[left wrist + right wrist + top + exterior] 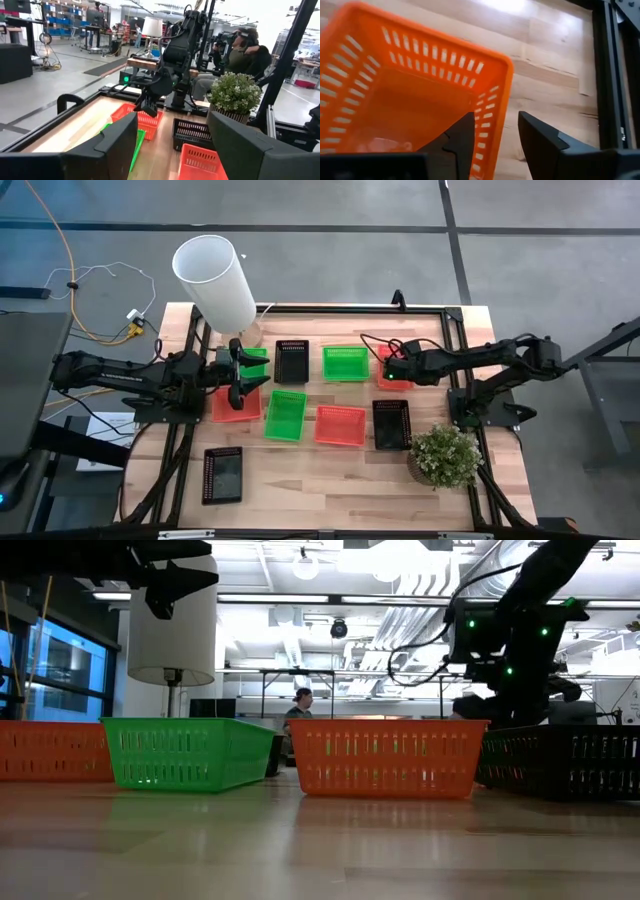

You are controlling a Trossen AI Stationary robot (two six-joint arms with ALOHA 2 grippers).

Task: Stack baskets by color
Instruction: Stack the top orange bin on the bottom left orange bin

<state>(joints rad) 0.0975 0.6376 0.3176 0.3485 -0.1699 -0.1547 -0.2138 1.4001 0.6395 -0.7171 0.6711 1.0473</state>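
The right claw (495,142) straddles the wall of a red basket (395,100) at the counter's (330,480) far right, one finger inside, one outside, the gap partly spread and not yet pinching. The left claw (237,373) hovers spread wide above the red basket (232,406) and green basket (255,362) at the far left.

The right gripper (495,132) is lowered with its fingers spread apart. The left gripper (238,375) is held raised, fingers parted wide.
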